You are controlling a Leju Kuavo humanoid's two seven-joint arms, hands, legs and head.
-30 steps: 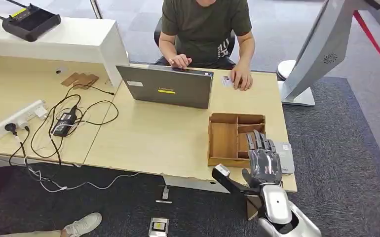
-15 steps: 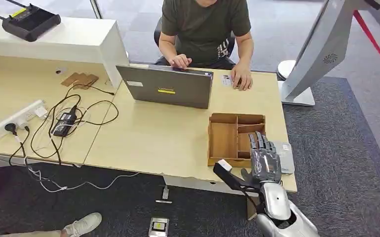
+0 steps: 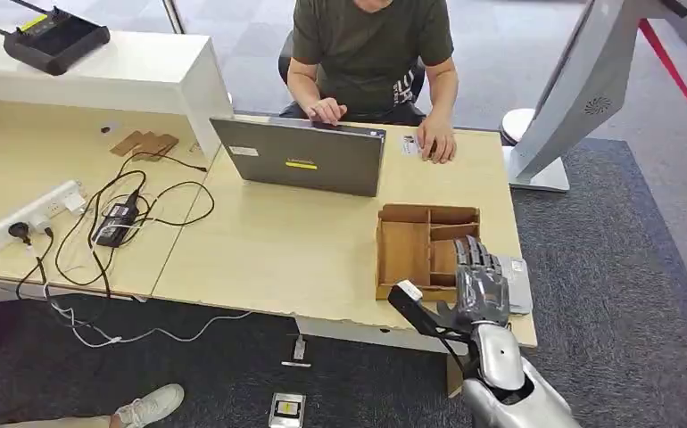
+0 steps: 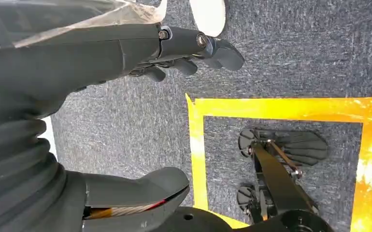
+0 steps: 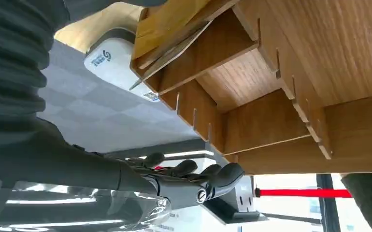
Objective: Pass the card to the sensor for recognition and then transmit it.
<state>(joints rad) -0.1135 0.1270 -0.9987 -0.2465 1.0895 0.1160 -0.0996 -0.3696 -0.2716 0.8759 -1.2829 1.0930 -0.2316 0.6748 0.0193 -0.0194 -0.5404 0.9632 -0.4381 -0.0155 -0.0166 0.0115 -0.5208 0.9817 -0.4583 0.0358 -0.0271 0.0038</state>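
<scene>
since a second ago the right hand (image 3: 478,283) has crept forward over the wooden organizer tray (image 3: 409,254), fingers (image 3: 470,252) spread, holding nothing. where the card is, these views can't tell. the left hand (image 4: 184,50) hangs loosely open above the carpet.

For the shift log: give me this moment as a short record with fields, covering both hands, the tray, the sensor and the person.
right hand: raised over the near right part of the wooden tray, fingers spread, holding nothing
left hand: hanging over grey carpet by a yellow tape square, holding nothing
wooden tray: divided into compartments, on the desk near its front edge
sensor: flat grey-white device right of the tray
card: cannot tell from these views
person: seated behind the laptop, hands on the desk
</scene>
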